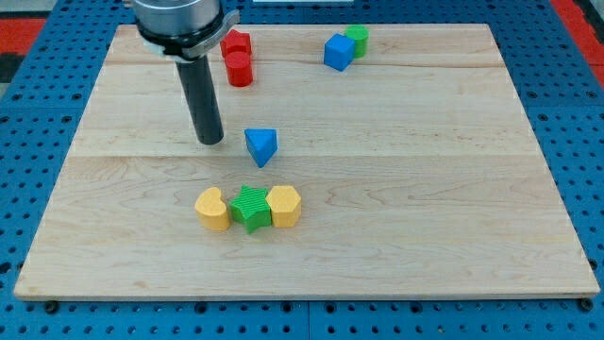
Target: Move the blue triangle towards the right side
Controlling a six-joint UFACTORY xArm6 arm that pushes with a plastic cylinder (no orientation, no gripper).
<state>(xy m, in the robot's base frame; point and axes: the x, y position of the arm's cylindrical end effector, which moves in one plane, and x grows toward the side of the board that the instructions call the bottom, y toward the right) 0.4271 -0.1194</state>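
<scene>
The blue triangle lies on the wooden board a little left of the middle. My tip rests on the board just to the view's left of the blue triangle, a short gap apart from it. The dark rod rises from the tip to the arm's mount at the view's top.
Two red blocks sit near the top, right of the rod. A blue cube touches a green block at the top. Below the triangle a yellow block, a green star and a yellow block stand in a row.
</scene>
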